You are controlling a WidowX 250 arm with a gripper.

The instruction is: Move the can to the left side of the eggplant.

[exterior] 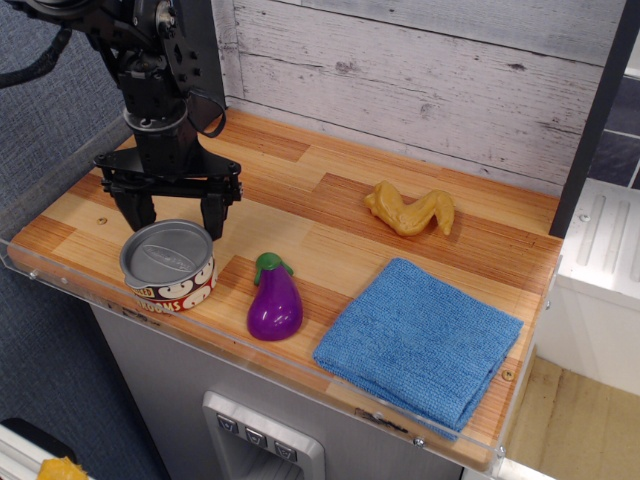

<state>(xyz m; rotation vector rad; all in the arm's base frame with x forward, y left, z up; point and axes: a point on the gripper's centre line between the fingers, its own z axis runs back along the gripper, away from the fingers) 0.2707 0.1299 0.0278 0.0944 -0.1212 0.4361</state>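
The can point(168, 266), a short wide tin with a silver lid and a red-and-white mushroom label, stands upright near the front left edge of the wooden counter point(330, 215). The purple eggplant point(274, 303) with its green stem cap lies just to the can's right, a small gap between them. My black gripper point(173, 222) hangs over the can's rear edge, fingers point(212, 215) spread wide to either side of it. The jaws look open, and I see no pinch on the can.
A yellow-tan curved toy food piece point(410, 210) lies at the back middle. A folded blue cloth point(420, 340) covers the front right. A white plank wall point(420, 80) backs the counter, and a clear plastic lip point(60, 283) runs along its front edge.
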